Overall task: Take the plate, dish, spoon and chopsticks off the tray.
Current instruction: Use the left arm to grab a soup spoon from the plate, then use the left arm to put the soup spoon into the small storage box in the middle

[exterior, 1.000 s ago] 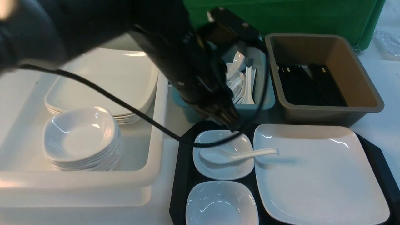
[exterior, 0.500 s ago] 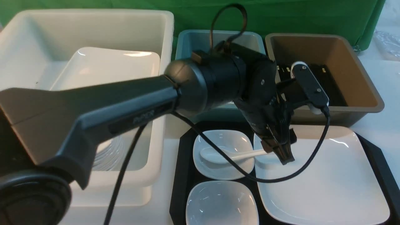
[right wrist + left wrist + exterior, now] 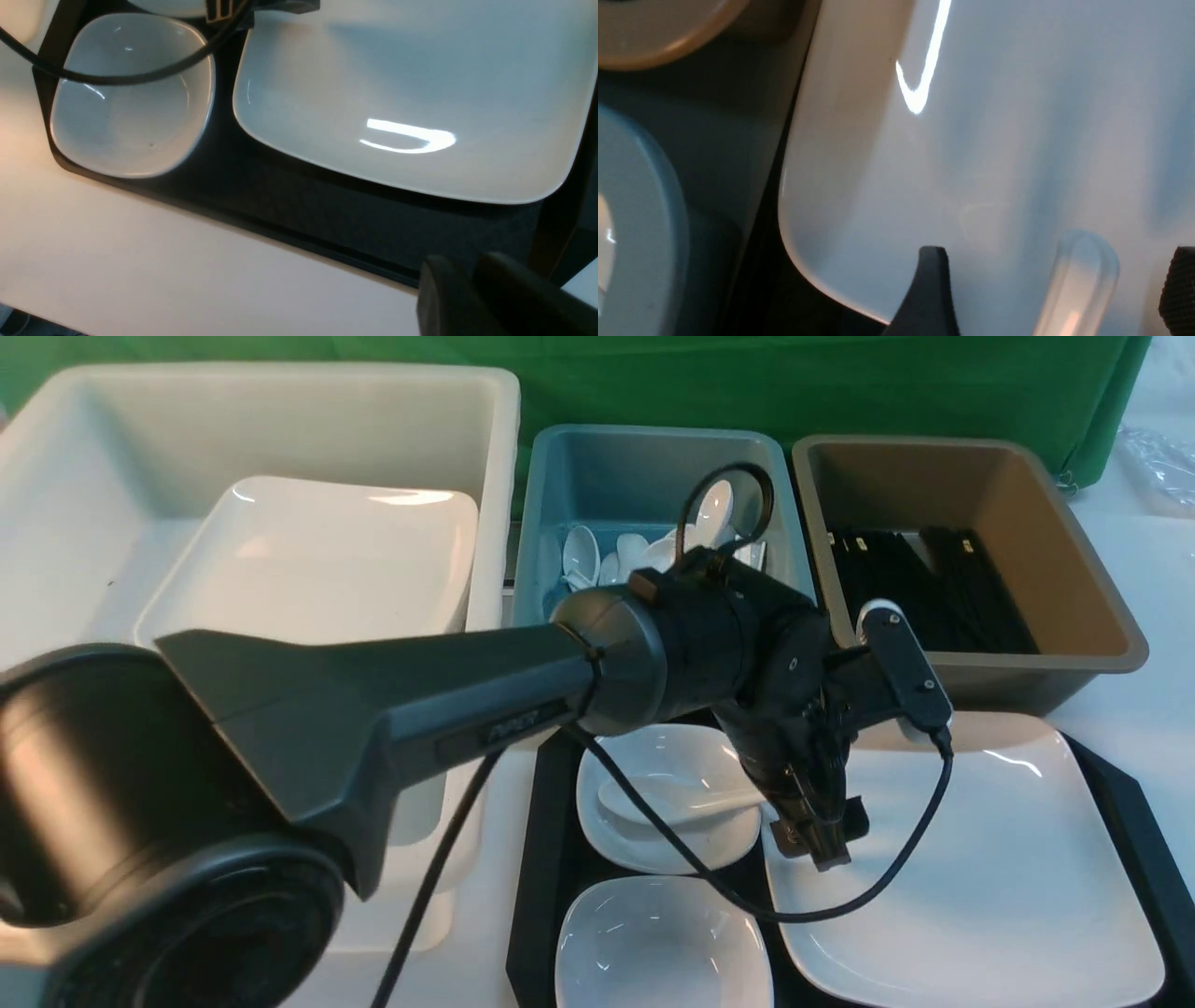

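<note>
Front view puts the left gripper (image 3: 820,840) low over the seam between the far dish (image 3: 644,849) and the plate (image 3: 980,896), right where the handle of the spoon (image 3: 653,800) juts out of the dish across the plate's rim. Its jaws stand apart. In the left wrist view the two dark fingers (image 3: 929,289) flank the pale handle without gripping it, and one of them is half cut off by the frame edge. So the spoon is the job in hand, I'd say, just short of the grasp. Its bowl lies in the far dish on the tray (image 3: 551,859); the near dish (image 3: 658,943) and the plate sit on the tray too. I see no chopsticks on the tray; the black chopsticks (image 3: 934,579) lie in the brown bin (image 3: 1055,504). Next the jaws need to pinch that narrow, glossy handle squarely, lift it clear and carry it to the teal bin (image 3: 644,467), where other spoons lie. The right gripper (image 3: 469,280) hangs off the tray's near edge above the table (image 3: 140,242); its fingers look close together, but whether they're clenched I can't tell.
</note>
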Robot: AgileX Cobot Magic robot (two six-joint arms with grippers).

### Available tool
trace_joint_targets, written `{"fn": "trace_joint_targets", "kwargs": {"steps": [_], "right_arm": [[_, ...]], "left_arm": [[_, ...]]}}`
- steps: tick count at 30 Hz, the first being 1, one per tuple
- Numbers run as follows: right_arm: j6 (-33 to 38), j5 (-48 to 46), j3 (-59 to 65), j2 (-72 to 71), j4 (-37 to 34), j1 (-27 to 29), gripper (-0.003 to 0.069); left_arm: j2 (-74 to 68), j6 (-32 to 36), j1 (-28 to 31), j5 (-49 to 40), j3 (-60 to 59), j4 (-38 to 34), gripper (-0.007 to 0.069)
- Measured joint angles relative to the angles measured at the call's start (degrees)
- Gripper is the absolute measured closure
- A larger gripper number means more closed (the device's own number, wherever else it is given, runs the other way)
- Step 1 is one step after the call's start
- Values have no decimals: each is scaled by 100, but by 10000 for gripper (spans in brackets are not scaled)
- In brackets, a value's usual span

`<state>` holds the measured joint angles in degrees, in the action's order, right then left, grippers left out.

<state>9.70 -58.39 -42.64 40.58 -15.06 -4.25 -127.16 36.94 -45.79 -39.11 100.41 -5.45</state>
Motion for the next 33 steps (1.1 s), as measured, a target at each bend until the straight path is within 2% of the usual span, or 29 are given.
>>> {"fn": "trace_joint_targets", "kwargs": {"steps": [2,4,8,9,10,19,24,28,30,33], "right_arm": [[0,11,0,0,0,0,534],[0,24,0,0,0,0,534],[0,24,0,0,0,0,534],[0,24,0,0,0,0,534],[0,26,0,0,0,0,533],[-6,119,0,0,0,0,529],[-20,529,0,0,-283,0,526],[1013,871,0,0,-1289,0,528],[1634,961,0,0,-1959,0,545],[1973,991,0,16,-2261,0,567]], "left_arm": [[-54,-5,0,80,0,9,99],[-83,-73,0,93,0,73,189],[-32,-450,0,60,0,308,473],[18,-551,0,53,0,340,530],[65,-626,0,28,0,347,552],[1159,-1173,0,-57,2,639,554],[1693,-1678,134,635,137,899,554],[1683,-2001,578,1282,537,774,554],[1481,-2043,952,1519,774,480,554],[1200,-2048,1235,1670,972,273,554]]}}
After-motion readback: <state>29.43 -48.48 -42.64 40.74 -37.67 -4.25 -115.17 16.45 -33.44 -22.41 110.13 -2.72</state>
